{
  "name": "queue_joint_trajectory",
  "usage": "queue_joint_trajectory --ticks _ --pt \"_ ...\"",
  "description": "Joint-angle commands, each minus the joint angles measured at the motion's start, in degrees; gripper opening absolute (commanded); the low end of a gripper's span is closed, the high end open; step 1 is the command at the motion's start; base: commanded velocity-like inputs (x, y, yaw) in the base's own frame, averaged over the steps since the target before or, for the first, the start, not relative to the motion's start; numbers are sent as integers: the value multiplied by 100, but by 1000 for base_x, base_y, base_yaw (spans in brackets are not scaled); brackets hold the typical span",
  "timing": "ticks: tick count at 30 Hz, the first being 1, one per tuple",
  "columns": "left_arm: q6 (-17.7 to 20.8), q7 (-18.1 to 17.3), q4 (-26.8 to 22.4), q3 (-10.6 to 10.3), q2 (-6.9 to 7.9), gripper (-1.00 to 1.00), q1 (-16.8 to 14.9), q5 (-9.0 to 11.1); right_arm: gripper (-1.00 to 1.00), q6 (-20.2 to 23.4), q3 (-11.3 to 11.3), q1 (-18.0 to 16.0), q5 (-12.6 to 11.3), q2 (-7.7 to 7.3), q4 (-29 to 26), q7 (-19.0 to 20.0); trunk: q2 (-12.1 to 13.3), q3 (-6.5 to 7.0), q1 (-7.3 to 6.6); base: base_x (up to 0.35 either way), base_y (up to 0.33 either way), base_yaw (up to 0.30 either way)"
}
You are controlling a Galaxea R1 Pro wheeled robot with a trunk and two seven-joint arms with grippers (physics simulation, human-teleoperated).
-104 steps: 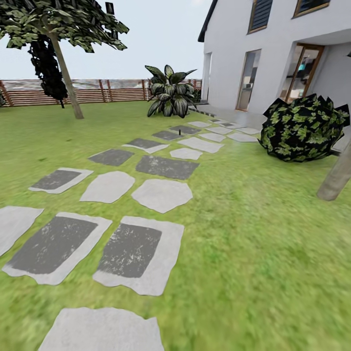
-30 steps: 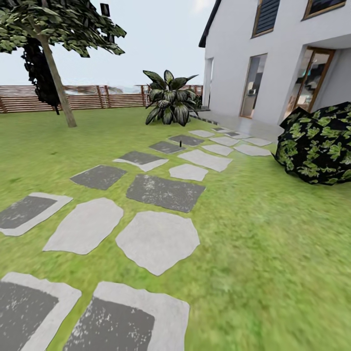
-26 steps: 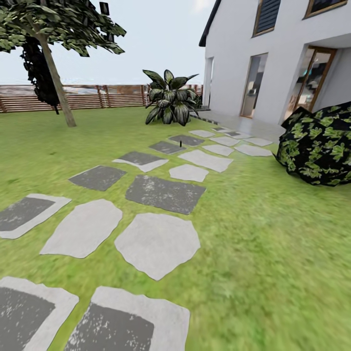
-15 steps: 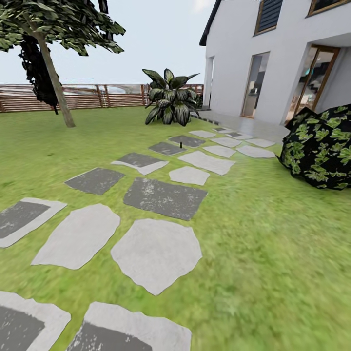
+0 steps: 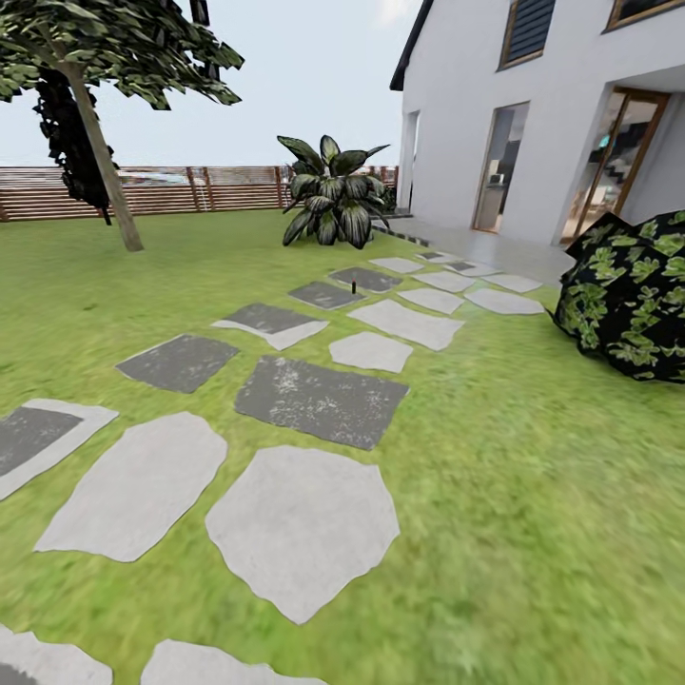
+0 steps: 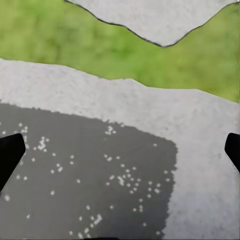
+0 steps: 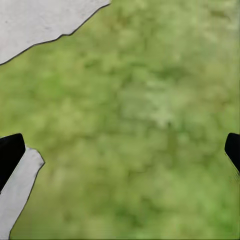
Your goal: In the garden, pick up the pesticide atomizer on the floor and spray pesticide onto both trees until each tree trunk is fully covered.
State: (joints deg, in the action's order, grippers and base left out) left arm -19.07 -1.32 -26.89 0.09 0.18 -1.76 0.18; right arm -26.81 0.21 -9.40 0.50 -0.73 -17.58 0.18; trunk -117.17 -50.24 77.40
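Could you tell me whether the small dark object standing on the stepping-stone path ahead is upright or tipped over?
Upright: the small dark object stands as a thin vertical shape on a dark stepping stone. It is too small to identify.

Black finger tips point(image 6: 9, 157) are showing at both edges of the left wrist view. The right wrist view's fingertips point(image 7: 9, 156) are looking equally black and blunt.

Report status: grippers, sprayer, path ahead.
Left gripper open over a stepping stone; right gripper open over grass. Small dark object, maybe the sprayer, on stones ahead. Nothing blocking.
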Motion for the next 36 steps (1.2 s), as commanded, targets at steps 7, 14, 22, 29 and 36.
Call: queue_joint_trajectory --ticks 7,14,22,29,36 --pt "0 0 0 3 0 100 0 0 100 0 2 0 2 -34 6 8 0 0 0 339 0 0" --pt "0 0 0 2 0 100 0 0 100 0 -2 0 2 -42 132 0 0 0 0 339 0 0" --pt "0 0 0 3 0 100 0 0 100 0 5 0 2 -34 176 8 0 0 0 339 0 0" --pt "0 0 0 2 0 100 0 0 100 0 6 0 0 -33 176 9 0 0 0 339 0 0" --pt "0 0 0 0 0 100 0 0 100 0 6 0 -6 -33 176 2 0 0 0 339 0 0"
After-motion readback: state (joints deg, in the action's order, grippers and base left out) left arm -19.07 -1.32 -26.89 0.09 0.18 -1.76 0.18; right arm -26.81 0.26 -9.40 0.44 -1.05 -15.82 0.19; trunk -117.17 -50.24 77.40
